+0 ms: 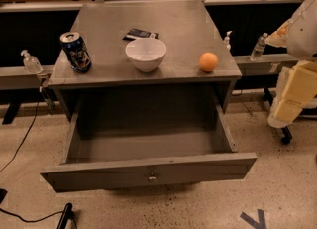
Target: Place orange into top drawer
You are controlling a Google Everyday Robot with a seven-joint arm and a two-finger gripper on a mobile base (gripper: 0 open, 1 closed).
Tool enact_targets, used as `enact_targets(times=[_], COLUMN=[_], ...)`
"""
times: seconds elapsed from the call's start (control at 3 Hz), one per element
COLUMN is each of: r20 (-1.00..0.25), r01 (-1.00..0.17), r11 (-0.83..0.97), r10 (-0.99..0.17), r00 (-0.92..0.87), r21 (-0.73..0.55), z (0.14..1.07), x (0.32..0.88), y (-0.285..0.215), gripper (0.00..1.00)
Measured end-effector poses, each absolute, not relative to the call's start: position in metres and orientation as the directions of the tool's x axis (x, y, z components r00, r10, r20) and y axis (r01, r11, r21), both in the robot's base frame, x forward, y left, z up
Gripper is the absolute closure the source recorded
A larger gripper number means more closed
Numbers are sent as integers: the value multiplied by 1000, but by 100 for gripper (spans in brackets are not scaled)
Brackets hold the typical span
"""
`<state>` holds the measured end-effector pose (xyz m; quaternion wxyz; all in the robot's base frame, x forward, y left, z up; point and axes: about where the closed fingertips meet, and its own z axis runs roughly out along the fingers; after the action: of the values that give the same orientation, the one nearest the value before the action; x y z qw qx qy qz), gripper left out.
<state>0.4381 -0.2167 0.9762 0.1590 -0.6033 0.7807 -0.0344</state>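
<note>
The orange (208, 62) sits on the grey cabinet top near its front right corner. The top drawer (148, 172) is pulled out wide below it, and nothing shows inside it. Its flat front panel has a small metal lock in the middle. My gripper (291, 100) hangs at the right edge of the camera view, beside the cabinet and higher than its top. It is well to the right of the orange and holds nothing that I can see.
A white bowl (146, 53) stands at the middle of the cabinet top (183, 25), a blue drink can (76, 50) at the front left, and a dark packet (140, 34) behind the bowl. Bottles (258, 47) stand on a rail behind. Cables lie on the floor at left.
</note>
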Motion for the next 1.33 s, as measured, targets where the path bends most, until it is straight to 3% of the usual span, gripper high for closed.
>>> enact_targets(times=[0.67,1.0,1.33], r20=[-256,-447,-552], r01=[-926,-891,-879], r11=[261,341,389], r10=[-948,-875,-813], r00=[-191,-185,-187], r21=[-274,-299,-274], z=[970,948,935], x=[487,582,621], y=[-233,-241,-238], gripper=[0,0,0])
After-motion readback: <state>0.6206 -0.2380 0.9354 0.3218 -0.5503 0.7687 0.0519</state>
